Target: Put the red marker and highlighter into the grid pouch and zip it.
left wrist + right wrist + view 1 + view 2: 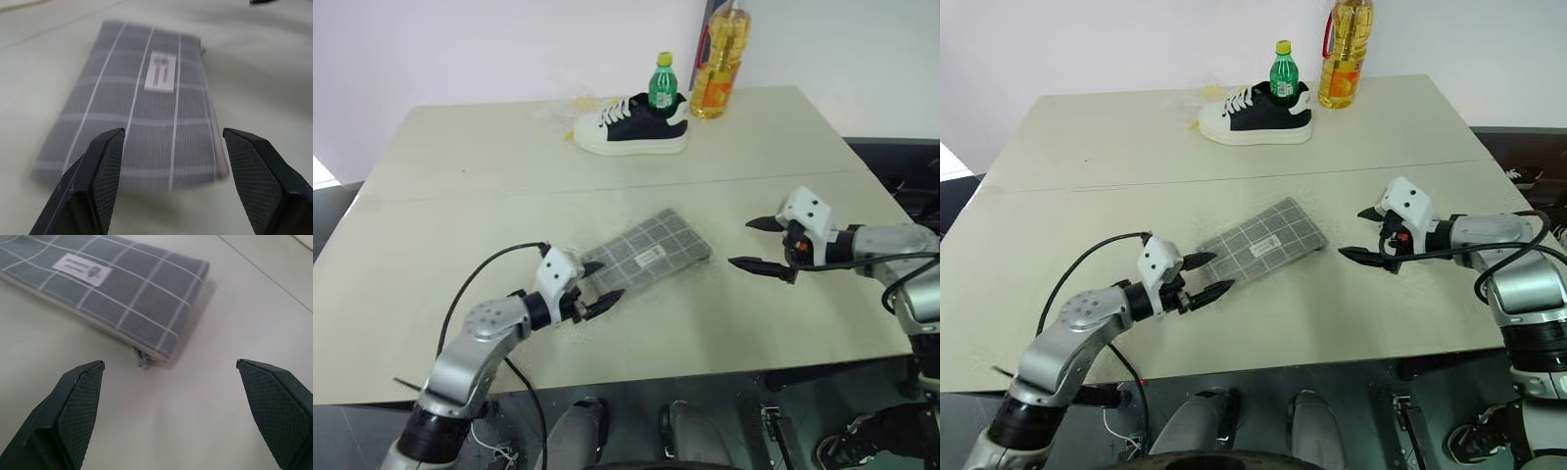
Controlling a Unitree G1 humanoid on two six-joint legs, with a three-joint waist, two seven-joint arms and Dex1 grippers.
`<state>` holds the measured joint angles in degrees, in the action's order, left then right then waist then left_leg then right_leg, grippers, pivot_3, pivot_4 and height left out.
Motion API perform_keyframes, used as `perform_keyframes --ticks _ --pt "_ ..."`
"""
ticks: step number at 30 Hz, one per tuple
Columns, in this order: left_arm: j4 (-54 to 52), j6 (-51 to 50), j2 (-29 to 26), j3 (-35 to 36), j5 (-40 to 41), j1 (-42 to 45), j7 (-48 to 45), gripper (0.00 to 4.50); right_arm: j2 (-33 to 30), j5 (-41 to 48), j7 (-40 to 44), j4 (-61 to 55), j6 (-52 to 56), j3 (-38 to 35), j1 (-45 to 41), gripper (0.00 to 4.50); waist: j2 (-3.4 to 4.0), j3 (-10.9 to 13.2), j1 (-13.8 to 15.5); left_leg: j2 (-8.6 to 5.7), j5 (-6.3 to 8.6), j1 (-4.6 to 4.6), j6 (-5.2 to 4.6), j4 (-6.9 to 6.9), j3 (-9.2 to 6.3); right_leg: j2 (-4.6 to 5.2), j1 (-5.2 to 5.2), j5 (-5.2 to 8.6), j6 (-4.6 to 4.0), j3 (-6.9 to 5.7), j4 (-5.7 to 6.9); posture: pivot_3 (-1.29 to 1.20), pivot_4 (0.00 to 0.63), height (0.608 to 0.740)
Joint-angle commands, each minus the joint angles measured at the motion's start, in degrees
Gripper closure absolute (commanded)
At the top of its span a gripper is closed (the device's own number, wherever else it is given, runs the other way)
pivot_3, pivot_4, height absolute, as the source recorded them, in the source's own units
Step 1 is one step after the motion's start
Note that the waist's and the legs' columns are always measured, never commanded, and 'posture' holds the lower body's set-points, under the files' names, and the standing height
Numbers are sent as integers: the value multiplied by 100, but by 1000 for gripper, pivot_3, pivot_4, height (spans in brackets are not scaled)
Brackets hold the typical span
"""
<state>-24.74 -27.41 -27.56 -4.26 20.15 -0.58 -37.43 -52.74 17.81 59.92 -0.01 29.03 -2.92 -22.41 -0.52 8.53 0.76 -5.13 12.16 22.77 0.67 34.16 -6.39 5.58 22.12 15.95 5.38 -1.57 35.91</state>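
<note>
Both tools, left [598,285] and right [756,244], stand open and empty beside the flat grey grid-lined fabric pouch [651,251], lying apparently zipped mid-counter [460,196]. Best to retreat clear of the pouch's ends without nudging it.

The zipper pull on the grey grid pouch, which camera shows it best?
The right wrist view: the zipper pull sticks out at the grid pouch's near corner. In the left wrist view it's a faint speck at the far corner; the head views show the pouch, not the pull.
</note>
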Motion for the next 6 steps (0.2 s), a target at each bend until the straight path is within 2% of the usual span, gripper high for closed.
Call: perform_keyframes --ticks 1,6 --pt "-108 -6 40 660 192 -295 304 999 120 48 -162 264 -242 -322 -52 0 0 0 3 0 0 0 0 1 0 0 0 0 0 0 0 0 150 738" --pt "55 303 36 998 22 -708 444 999 352 128 -242 447 -256 -392 -64 0 2 0 5 0 0 5 0 2 0 1 -1 1 -2 0 -10 0 150 738"
